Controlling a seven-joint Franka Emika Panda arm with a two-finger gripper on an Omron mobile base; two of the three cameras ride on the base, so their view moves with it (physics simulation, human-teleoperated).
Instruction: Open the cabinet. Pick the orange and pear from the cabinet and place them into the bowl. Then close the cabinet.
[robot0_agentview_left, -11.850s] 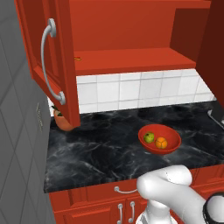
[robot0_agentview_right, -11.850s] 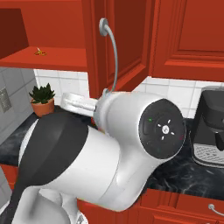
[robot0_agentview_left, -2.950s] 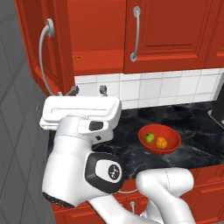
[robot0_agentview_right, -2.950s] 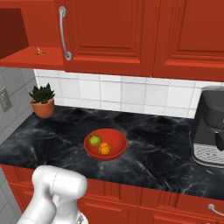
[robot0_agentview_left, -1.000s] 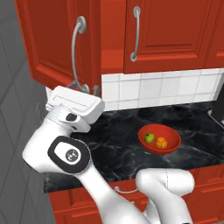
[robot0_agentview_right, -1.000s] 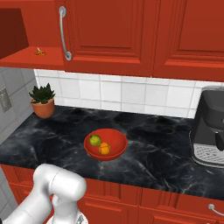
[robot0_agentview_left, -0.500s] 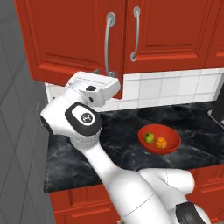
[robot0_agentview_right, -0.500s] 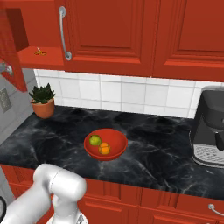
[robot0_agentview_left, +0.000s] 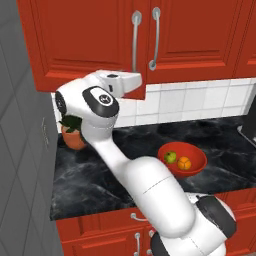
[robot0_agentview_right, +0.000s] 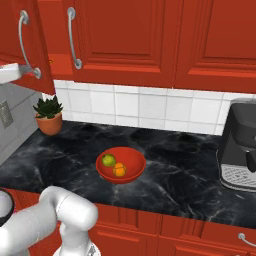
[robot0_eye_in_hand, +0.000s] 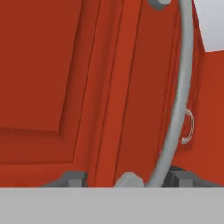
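— Are our pictures bright or dim?

— Bright. We see soft, even light all over, and we cannot tell where it comes from.

— Do we see shine?

— A little. The red cabinet (robot0_agentview_left: 85, 35) doors look glossy, and the black counter (robot0_agentview_right: 170, 165) has pale, shiny patches. The white arm (robot0_agentview_left: 145, 185) has a bright glow on top.

— Any shadows?

— Soft ones. We see a dark patch under the bowl (robot0_agentview_right: 121, 165), and the grey wall (robot0_agentview_left: 22, 165) on the left looks dull.

— Is anything fuzzy?

— Yes. Up close, the door and its silver handle (robot0_eye_in_hand: 177, 100) look smooth and a bit blurry. Edges look a little jagged. Nothing bends at the sides.
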